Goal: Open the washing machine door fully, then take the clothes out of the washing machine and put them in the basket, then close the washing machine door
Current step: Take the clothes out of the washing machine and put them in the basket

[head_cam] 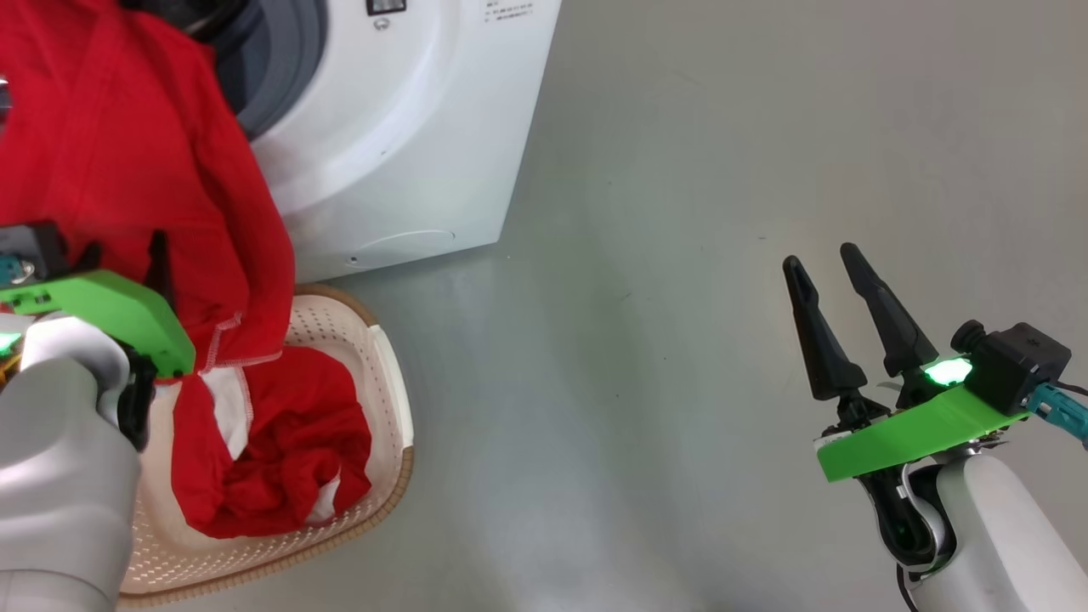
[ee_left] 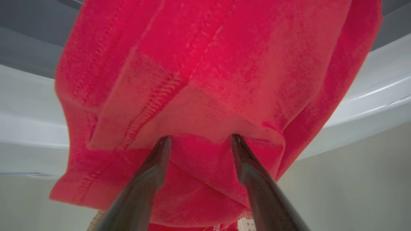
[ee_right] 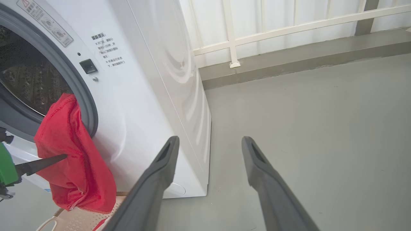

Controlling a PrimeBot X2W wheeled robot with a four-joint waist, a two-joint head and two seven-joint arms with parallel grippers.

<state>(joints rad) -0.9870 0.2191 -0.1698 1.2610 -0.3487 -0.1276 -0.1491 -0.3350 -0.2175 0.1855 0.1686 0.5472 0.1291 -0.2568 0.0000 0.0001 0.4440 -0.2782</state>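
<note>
Pressing into the clothes [head_cam: 127,153] at far left, the left hand [head_cam: 123,251] stands wide open, touching the red cloth without pinching it. The clothes hang from the washing machine [head_cam: 408,153] mouth down into the basket [head_cam: 387,382], where they bunch up red and white. At right, the right hand [head_cam: 820,255] is wide open and empty above the floor [head_cam: 680,255].

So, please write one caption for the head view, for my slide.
Red clothes hang from the washing machine into the basket; left hand and right hand open.
</note>
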